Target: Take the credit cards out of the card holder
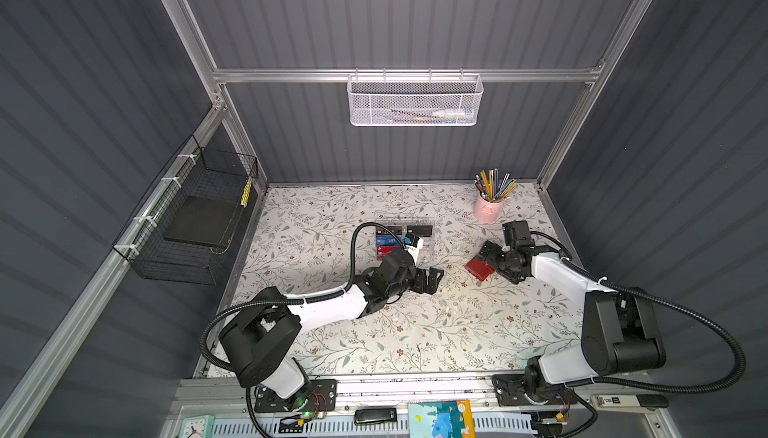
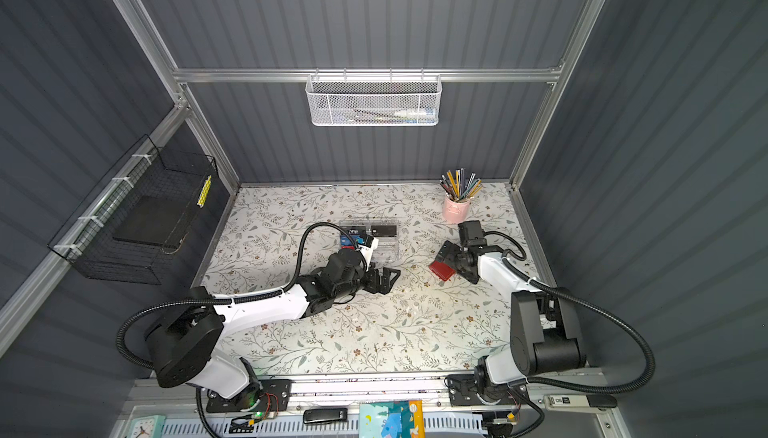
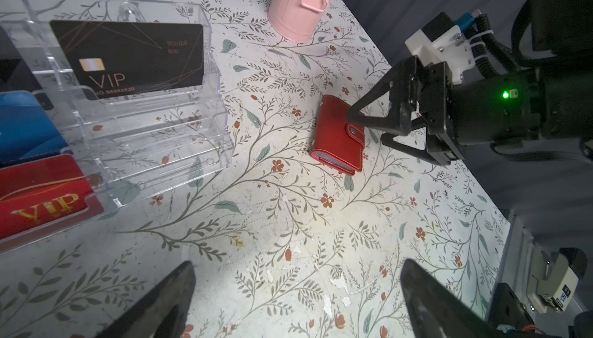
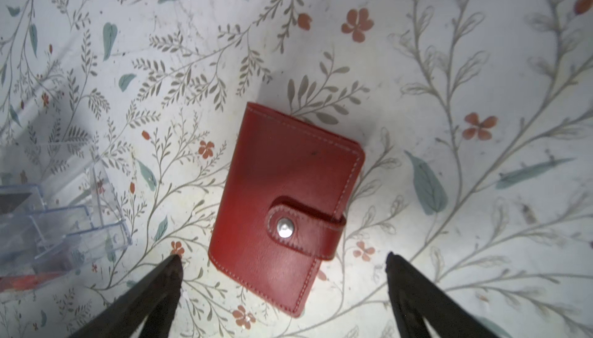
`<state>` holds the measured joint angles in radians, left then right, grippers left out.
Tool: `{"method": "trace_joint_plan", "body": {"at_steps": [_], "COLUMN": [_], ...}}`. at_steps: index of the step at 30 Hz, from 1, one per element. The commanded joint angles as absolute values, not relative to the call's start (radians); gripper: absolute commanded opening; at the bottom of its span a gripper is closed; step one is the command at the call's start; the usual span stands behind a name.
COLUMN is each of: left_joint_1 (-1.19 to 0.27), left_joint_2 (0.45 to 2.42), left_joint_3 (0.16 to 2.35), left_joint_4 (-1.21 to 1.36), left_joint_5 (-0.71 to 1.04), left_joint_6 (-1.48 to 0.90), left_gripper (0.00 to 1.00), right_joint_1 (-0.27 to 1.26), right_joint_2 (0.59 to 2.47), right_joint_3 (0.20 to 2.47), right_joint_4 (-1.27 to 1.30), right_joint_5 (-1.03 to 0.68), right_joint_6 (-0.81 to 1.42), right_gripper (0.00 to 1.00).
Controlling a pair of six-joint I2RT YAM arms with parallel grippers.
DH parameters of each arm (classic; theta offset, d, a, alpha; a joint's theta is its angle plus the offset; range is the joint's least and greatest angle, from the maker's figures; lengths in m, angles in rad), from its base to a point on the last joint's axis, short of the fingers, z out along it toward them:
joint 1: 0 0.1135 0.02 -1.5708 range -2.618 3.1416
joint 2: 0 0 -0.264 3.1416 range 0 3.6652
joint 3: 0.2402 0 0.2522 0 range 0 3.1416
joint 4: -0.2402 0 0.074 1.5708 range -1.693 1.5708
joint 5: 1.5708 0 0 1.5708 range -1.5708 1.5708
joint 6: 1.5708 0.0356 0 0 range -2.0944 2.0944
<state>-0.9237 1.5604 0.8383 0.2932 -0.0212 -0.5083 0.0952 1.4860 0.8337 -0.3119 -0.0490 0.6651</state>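
Right jaws: spread wide, gripping nothing. Dark fingertips one to each side of card holder, with gaps showing in right wrist view. One finger overlapping strap end in left wrist view; contact not discernible.

Card holder: red, stitched edge, booklet form, closed. Strap fastened by silver stud. Flat on floral bench, right of centre in both top views, partly under right wrist.

Credit cards: hidden inside closed cover; only thin stack of page edges visible along one side.

Left jaws: spread wide, empty, over bare bench, fingertips well apart. Centre of both top views, just below lower right corner of acrylic rack, apart from card holder.

Acrylic rack: clear, tiered, centre of frame.
- black VIP card, rear tier
- blue card, neighbouring column
- red VIP card, neighbouring column, in front of blue card

Pink cup: filled with pencils, upper right of bench.

White mesh basket: hung on rear rail, upper centre.

Black wire basket: on left wall, dark slab inside.
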Motion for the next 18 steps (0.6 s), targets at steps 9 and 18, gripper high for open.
{"method": "trace_joint_plan", "body": {"at_steps": [9,18], "left_joint_1": [-0.927,-0.926], "left_joint_2": [1.578,1.605], "left_joint_3": [0.844,0.879], "left_joint_4": [0.302,0.302], "left_joint_5": [-0.005,0.024], "left_joint_6": [-0.486,-0.47], "left_gripper": [1.0,1.0], "right_joint_1": [0.015,0.012], "right_joint_2": [1.579,1.614], "right_joint_3": [0.826,0.792], "right_joint_4": [-0.128,-0.045], "right_joint_5": [-0.145,-0.174], "right_joint_6": [0.738,0.759], "right_gripper": [0.94,0.77]}}
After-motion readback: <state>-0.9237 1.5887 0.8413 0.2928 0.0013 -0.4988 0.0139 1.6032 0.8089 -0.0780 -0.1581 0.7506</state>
